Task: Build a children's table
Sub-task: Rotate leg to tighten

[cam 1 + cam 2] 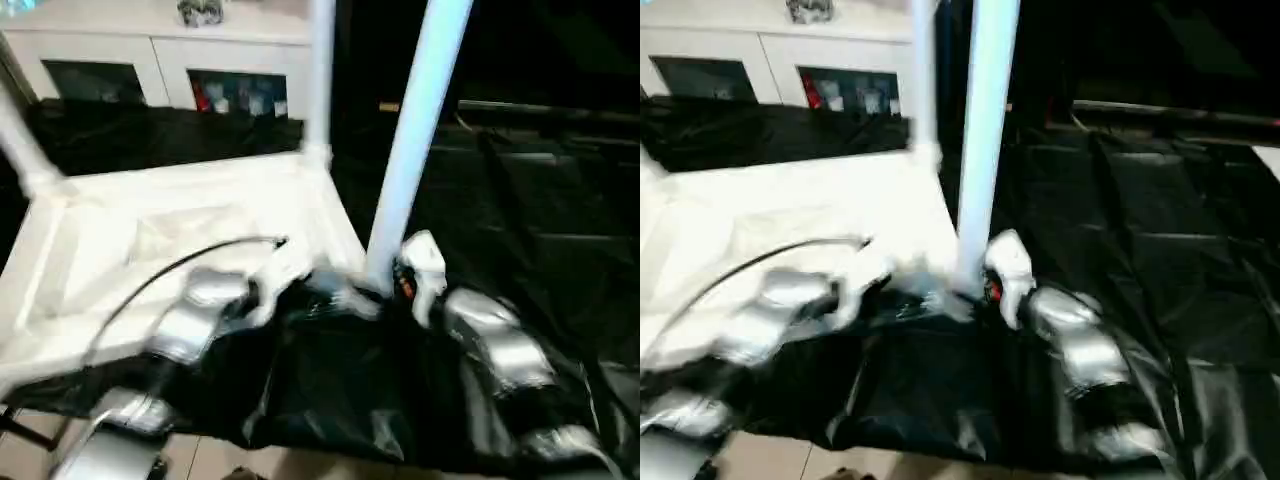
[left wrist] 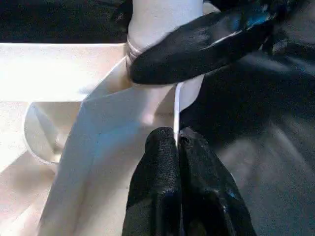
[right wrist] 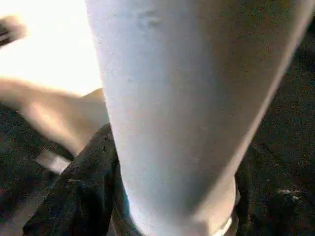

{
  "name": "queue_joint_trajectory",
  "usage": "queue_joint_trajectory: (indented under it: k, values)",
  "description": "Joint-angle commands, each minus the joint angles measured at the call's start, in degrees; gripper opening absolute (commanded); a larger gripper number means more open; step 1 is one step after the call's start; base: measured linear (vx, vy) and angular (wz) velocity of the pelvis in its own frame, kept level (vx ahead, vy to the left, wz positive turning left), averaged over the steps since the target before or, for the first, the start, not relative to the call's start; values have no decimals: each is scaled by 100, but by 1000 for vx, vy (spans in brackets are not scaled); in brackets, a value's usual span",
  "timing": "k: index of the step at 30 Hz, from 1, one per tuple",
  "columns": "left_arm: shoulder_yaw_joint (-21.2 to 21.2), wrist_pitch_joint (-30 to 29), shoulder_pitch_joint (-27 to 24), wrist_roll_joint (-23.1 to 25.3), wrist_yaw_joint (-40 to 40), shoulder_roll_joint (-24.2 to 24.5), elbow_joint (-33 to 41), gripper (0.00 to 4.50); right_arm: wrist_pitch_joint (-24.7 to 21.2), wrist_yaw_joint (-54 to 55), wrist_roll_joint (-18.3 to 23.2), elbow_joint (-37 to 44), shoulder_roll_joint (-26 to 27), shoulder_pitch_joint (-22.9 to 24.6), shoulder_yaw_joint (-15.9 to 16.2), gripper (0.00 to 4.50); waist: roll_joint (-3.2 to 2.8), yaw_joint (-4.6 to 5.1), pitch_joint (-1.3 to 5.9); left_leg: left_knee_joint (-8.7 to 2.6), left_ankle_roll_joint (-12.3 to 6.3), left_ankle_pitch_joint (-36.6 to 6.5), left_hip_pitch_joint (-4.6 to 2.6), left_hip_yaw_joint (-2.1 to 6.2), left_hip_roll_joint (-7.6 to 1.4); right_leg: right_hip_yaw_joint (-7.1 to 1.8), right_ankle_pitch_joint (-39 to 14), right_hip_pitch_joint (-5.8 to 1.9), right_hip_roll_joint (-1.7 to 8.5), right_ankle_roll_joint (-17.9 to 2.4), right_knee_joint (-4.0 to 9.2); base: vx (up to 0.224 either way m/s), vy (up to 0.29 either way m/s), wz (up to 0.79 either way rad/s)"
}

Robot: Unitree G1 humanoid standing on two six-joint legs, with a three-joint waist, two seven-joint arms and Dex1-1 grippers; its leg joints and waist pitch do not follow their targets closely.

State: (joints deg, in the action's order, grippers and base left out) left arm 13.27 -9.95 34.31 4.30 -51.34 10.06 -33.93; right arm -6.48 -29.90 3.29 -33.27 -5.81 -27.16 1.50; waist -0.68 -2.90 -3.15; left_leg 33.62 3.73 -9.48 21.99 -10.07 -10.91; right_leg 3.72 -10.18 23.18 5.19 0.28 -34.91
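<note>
Inverted white table top (image 1: 190, 240) lies on a black sheet (image 1: 520, 230), legs standing in two far corners. Near-corner leg (image 1: 415, 130) stands upright, long axis vertical, at the socket. Right gripper (image 2: 197, 46) clasps its base, nearer arm to it. Left gripper (image 2: 178, 147), fingers together, pinches the top's thin rim just beside that socket. White cabinet (image 1: 160, 50) stands behind.

- The near leg (image 1: 415, 130) of the upturned table top (image 1: 150, 260) runs off the head view's upper edge at 12 o'clock, its tip unseen.
- Motion blur smears the left gripper (image 1: 335, 290) at the near corner, toward 5 o'clock of the top.
- The right gripper (image 3: 172, 216) is partly masked by the leg it clasps.
- Cabinet (image 1: 160, 60) contents at 11 o'clock are unreadable.
</note>
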Motion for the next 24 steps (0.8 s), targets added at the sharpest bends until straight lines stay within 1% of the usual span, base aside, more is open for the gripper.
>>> queue_joint_trajectory:
  k: [1,2,3,4,5,6,7,8,9,12,13,14,15,16,17,18,19,20,21,22,23,24]
  values:
    - [-99,6,334,-122,619,-462,-24,0,-218,566,-55,-388,503,-79,200,272,17,10,370,-443,12,-1730,-100,59,-186,-245,-1874,-206,303,-1120,515,0,0,0]
    - [-104,-14,363,-110,714,-514,-61,0,-231,729,-57,-456,574,-122,169,272,25,10,380,-439,-5,-1639,-91,60,-179,-239,-1752,-228,300,-1132,500,0,0,0]
    - [-97,-38,404,-90,834,-595,-116,0,-210,984,-108,-586,671,-218,160,272,4,9,390,-428,-36,-1552,-85,51,-177,-240,-1599,-234,303,-1156,495,0,0,0]
    - [-94,-39,426,-72,894,-640,-155,0,-176,1128,-154,-674,727,-281,157,272,12,6,394,-421,-78,-1479,-76,51,-174,-234,-1476,-250,297,-1171,483,0,0,0]
    - [-85,-14,432,-76,866,-670,-171,0,-87,1123,-222,-726,750,-325,213,272,-25,2,393,-423,-87,-1467,-77,54,-173,-232,-1428,-249,294,-1186,476,0,0,0]
    - [-70,43,429,-74,820,-676,-174,0,21,1032,-245,-736,754,-348,251,272,-2,7,400,-415,-124,-1442,-60,48,-171,-229,-1325,-266,295,-1199,472,0,0,0]
    - [-65,98,435,-64,797,-684,-200,0,107,969,-264,-755,762,-363,261,307,-5,6,398,-413,-136,-1438,-59,48,-169,-228,-1308,-266,291,-1210,470,0,0,0]
    - [-65,98,435,-64,797,-684,-200,0,107,969,-264,-755,762,-363,261,328,-17,1,398,-412,-160,-1452,-69,43,-174,-231,-1260,-262,293,-1235,472,0,0,0]
    - [-43,170,412,-68,691,-655,-167,0,111,808,-187,-711,764,-357,230,328,-13,1,395,-417,-183,-1485,-72,44,-173,-227,-1269,-269,286,-1248,474,0,0,0]
    - [-21,280,382,-87,555,-605,-130,0,120,631,-141,-662,742,-349,219,360,-14,5,387,-424,-192,-1575,-71,47,-177,-225,-1372,-272,288,-1243,482,0,0,0]
    - [20,383,334,-119,376,-510,-72,0,143,429,-120,-593,675,-338,240,370,-17,7,385,-429,-189,-1619,-75,56,-180,-223,-1439,-272,292,-1237,488,0,0,0]
    - [23,385,332,-121,369,-503,-69,0,147,423,-123,-590,668,-338,245,378,-12,19,387,-429,-189,-1634,-67,51,-178,-225,-1442,-275,289,-1233,485,0,0,0]
    - [48,458,290,-169,229,-425,-23,0,178,320,-142,-557,569,-328,317,386,-17,20,386,-428,-181,-1631,-76,51,-186,-229,-1430,-268,297,-1249,487,0,0,0]
    - [58,481,253,-206,116,-374,35,0,193,225,-153,-526,487,-313,373,395,29,21,389,-425,-217,-1553,-61,52,-185,-226,-1404,-286,304,-1266,467,0,0,0]
    - [62,534,196,-256,-46,-310,117,0,243,4,-148,-463,379,-269,441,395,34,23,387,-421,-228,-1522,-58,47,-183,-225,-1407,-283,301,-1264,474,0,0,0]
    - [63,548,180,-270,-93,-291,140,0,258,-59,-147,-445,348,-256,460,395,31,24,382,-423,-246,-1528,-56,49,-188,-224,-1420,-289,303,-1259,474,0,0,0]
    - [70,572,119,-319,-264,-224,233,0,303,-301,-128,-358,240,-203,517,395,25,28,379,-416,-269,-1524,-62,40,-194,-231,-1441,-270,307,-1263,485,0,0,0]
    - [72,579,101,-334,-316,-204,261,0,316,-374,-123,-332,208,-187,535,395,30,23,379,-417,-275,-1539,-69,40,-198,-231,-1458,-268,307,-1268,485,0,0,0]
    - [87,590,39,-375,-491,-129,361,0,362,-636,-97,-225,98,-126,588,395,26,15,372,-427,-298,-1556,-60,46,-206,-232,-1504,-276,308,-1258,481,0,0,0]
    - [102,603,-6,-399,-620,-72,430,0,389,-846,-74,-136,18,-79,623,395,28,9,375,-422,-305,-1572,-76,42,-212,-234,-1504,-262,304,-1275,480,0,0,0]
    - [159,599,-87,-429,-892,89,574,0,415,-1372,-26,124,-212,41,753,395,20,11,365,-427,-314,-1601,-73,41,-211,-235,-1524,-261,299,-1277,487,0,0,0]
    - [169,601,-100,-434,-937,117,597,0,420,-1466,-19,169,-253,62,775,395,25,-9,362,-434,-312,-1616,-67,52,-221,-231,-1543,-278,304,-1250,486,0,0,0]
